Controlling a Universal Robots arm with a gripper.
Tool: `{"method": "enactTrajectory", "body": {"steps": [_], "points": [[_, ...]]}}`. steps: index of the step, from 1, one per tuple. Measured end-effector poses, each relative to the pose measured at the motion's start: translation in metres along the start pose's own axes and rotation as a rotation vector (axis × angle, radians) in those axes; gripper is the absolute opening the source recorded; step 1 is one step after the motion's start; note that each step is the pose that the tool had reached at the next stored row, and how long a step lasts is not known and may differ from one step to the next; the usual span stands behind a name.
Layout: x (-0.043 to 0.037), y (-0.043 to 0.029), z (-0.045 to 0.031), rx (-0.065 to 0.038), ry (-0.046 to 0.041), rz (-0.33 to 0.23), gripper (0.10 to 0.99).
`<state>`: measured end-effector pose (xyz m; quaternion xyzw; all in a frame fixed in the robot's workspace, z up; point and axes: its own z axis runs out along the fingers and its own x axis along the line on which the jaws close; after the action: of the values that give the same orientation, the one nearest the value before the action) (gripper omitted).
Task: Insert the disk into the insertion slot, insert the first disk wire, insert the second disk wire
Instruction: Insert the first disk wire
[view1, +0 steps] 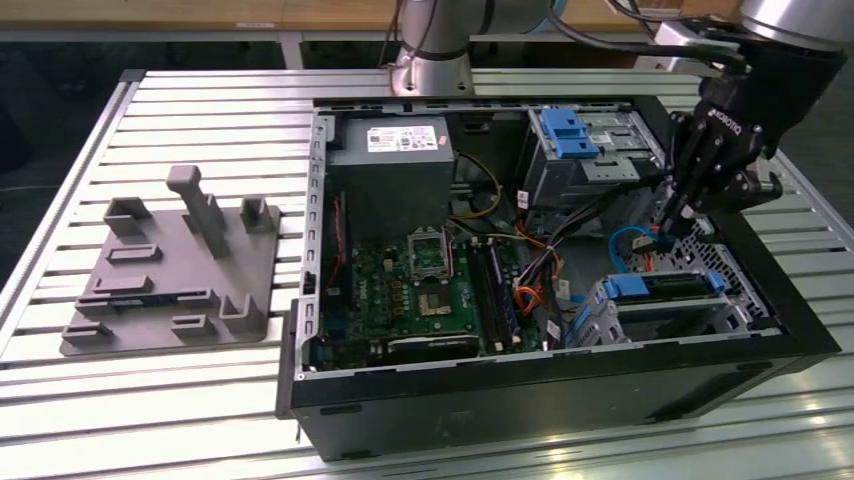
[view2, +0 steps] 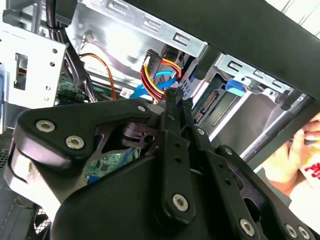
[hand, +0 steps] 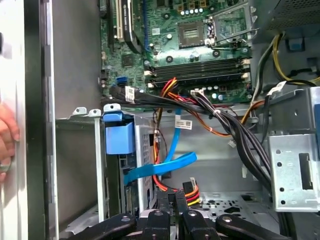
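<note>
Hanging inside the open computer case (view1: 534, 400) at the exterior view's right, the gripper (view1: 678, 222) stands over the gap between the upper drive cage (view1: 587, 150) and the insertion slot (view1: 694, 318) in the lower right corner, where the disk (view1: 654, 286) sits in its blue frame. In the second wrist view the jaws of the gripper (view2: 179, 96) are clenched on the end of the red and yellow wire (view2: 150, 70), near the disk (view2: 234, 86) and the case rim. In the first wrist view the gripper (hand: 176, 197) holds that wire (hand: 192, 190) beside a blue flat cable (hand: 165, 165), with open case floor on one side, the insertion slot (hand: 100, 170) on the other, and a person's hand (hand: 6, 135) outside the case wall.
</note>
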<state>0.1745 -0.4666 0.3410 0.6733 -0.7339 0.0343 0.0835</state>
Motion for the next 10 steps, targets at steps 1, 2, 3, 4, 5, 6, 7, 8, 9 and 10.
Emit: {"method": "enactTrajectory", "body": {"steps": [1, 2, 3, 4, 5, 6, 7, 8, 9, 10], "points": [[0.0014, -0.0006, 0.0001, 0.0, -0.0055, 0.0, 0.165], [0.0026, -0.0013, 0.0002, -0.001, -0.0094, -0.001, 0.165], [0.0037, -0.0022, 0.0004, -0.001, -0.0138, -0.001, 0.165], [0.0046, -0.0031, 0.0004, -0.002, -0.019, -0.002, 0.165], [0.0056, -0.0039, 0.0005, -0.002, -0.0242, -0.002, 0.165], [0.0065, -0.0043, 0.0006, -0.003, -0.0287, -0.002, 0.165], [0.0073, -0.0047, 0.0006, -0.004, -0.0328, -0.003, 0.165], [0.008, -0.005, 0.0005, -0.004, -0.0367, -0.003, 0.165], [0.0087, -0.0053, 0.0004, -0.005, -0.0397, -0.003, 0.165], [0.0093, -0.0055, 0.0003, -0.005, -0.0427, -0.003, 0.165]]}}
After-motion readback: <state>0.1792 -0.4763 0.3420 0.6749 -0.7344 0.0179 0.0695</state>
